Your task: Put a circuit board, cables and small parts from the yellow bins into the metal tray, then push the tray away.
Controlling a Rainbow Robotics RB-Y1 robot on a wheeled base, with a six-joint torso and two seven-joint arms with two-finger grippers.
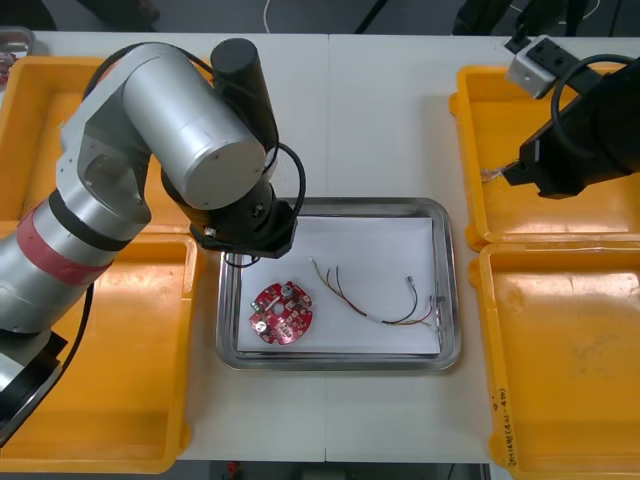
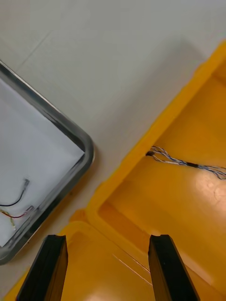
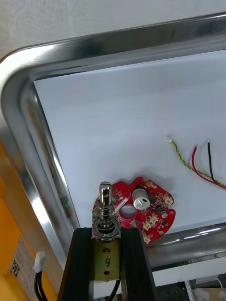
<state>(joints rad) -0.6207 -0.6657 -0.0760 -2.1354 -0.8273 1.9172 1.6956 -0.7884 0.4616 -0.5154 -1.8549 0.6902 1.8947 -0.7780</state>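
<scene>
The metal tray point(image 1: 448, 300), white inside, lies at the table's middle. In it are a round red circuit board point(image 1: 282, 312) and a red and yellow cable point(image 1: 385, 312) with a black one beside it. My left gripper point(image 1: 241, 257) hovers over the tray's left part, just beyond the board. In the left wrist view that gripper point(image 3: 107, 235) is shut on a small metal part point(image 3: 106, 207), with the board point(image 3: 143, 210) below it. My right gripper point(image 2: 106, 268) stands open above the right bins, near a twisted blue and white cable point(image 2: 186, 163) in the far right yellow bin point(image 1: 478, 120).
Two yellow bins point(image 1: 120, 380) flank the tray on the left and two point(image 1: 570, 360) on the right. The tray's corner point(image 2: 80, 141) shows close to the right bin's rim. The grey box point(image 1: 535, 62) at the far right bin's edge is part of my right arm.
</scene>
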